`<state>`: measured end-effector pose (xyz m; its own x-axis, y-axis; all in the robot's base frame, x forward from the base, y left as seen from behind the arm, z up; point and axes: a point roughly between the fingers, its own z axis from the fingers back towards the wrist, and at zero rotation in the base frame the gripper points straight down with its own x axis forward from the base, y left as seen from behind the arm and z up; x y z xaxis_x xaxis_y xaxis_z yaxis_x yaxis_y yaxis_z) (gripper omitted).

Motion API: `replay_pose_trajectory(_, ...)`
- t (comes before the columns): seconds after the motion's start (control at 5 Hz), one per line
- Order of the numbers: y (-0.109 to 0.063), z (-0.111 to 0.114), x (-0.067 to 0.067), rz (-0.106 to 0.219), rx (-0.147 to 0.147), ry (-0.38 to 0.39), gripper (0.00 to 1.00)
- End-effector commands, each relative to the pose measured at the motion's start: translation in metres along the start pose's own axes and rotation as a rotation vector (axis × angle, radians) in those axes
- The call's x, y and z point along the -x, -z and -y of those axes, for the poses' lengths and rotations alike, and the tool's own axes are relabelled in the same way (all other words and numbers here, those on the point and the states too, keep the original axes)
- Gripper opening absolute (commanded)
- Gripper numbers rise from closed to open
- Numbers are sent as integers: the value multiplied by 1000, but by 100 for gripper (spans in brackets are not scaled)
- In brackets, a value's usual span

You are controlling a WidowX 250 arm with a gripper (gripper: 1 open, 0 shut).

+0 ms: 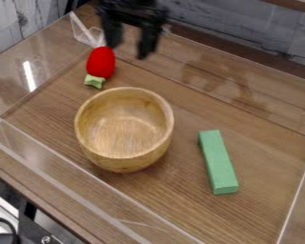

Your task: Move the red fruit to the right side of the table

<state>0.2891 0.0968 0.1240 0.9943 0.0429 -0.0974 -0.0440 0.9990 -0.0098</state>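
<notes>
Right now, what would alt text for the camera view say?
A blurred black robot gripper, open, hovers near a red fruit behind a wooden bowl. A green block lies to the right on the brown table.

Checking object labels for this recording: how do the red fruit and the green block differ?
The red fruit is rounded; the green block is long and straight-edged. The fruit is red with a green end, the block plain green. The fruit is shorter than the block. Both rest on the table.

fruit (100, 63): bright red, green at the near end
surface (46, 121): brown wood grain
bowl (125, 124): pale tan, plain
block (217, 161): solid green
end effector (126, 40): black
</notes>
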Motion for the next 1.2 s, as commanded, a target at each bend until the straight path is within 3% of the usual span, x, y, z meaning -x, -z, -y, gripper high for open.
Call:
replay_pose_trajectory(0.0,-12,-33,-9,57,-21,99,100)
replay_pose_trajectory(0.4,10,-60,-29,67,-9,67,100)
replay_pose_trajectory(0.8,21,-62,-52,86,1,76,100)
replay_pose_trajectory(1.0,28,-52,-59,91,11,140,100)
